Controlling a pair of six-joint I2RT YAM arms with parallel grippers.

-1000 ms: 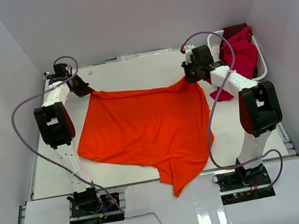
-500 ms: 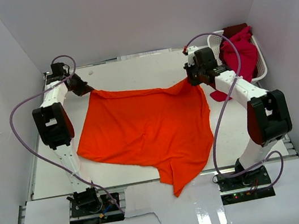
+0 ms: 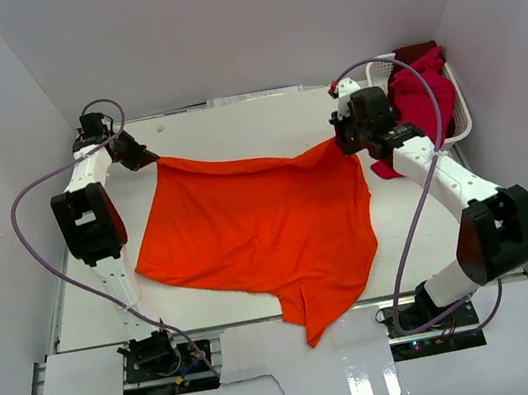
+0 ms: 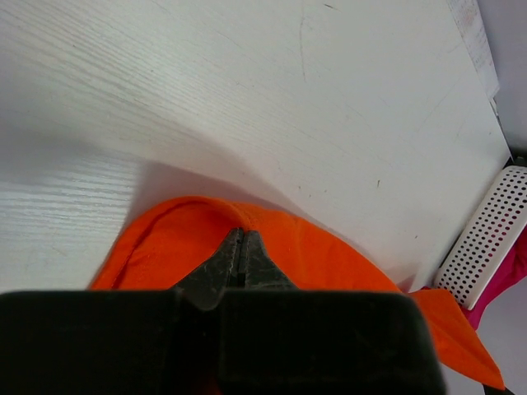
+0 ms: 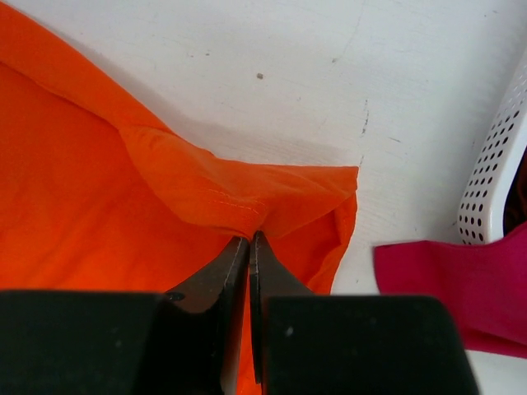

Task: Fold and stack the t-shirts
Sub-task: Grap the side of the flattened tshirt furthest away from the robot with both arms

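The left gripper (image 4: 241,234) has its two fingers pressed together on the edge of the orange t-shirt (image 3: 259,229), at the far left corner of the cloth. The right gripper (image 5: 249,237) is pinching the same shirt at its far right corner, where the fabric makes a small fold. Between the two grippers the far edge runs nearly straight. The rest of the shirt lies spread on the white table (image 3: 231,122), with one corner pointing to the near side. At the far right, a crimson t-shirt (image 3: 424,95) fills the white basket (image 3: 379,67). One part of it hangs out onto the table, near the right gripper.
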